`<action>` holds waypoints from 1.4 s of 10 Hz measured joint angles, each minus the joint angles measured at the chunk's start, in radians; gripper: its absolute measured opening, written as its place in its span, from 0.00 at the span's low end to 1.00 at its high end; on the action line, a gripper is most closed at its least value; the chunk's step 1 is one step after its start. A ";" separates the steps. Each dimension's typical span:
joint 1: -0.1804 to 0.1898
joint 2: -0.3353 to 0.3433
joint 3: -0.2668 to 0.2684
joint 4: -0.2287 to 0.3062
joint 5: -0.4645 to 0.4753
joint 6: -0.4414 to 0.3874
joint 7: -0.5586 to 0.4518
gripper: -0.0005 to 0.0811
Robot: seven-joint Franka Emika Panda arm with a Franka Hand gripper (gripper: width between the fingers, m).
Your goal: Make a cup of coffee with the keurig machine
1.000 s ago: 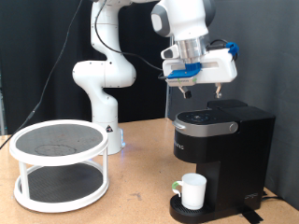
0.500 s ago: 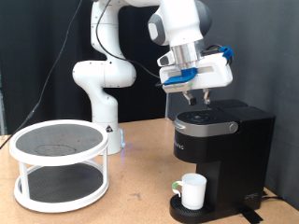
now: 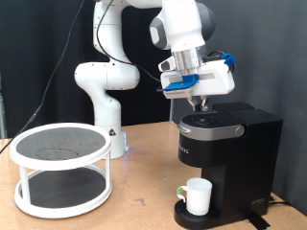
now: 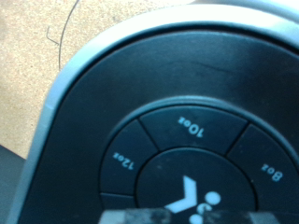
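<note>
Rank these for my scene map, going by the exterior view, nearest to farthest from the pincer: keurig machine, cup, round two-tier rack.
1. Keurig machine: directly beneath the pincer, at its top panel.
2. Cup: lower down, on the machine's drip base.
3. Round two-tier rack: far off at the view's left.

My outside camera shows even, bright room light with soft shadows; my wrist camera is blurry, with dull glare on the coffee maker [image 4: 187, 112] lid.
</note>
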 joint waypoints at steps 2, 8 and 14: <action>0.000 0.011 0.000 -0.006 -0.009 0.000 0.004 0.01; -0.001 0.042 0.001 -0.004 -0.013 0.014 0.011 0.01; -0.001 0.072 -0.001 0.040 0.002 -0.077 0.015 0.01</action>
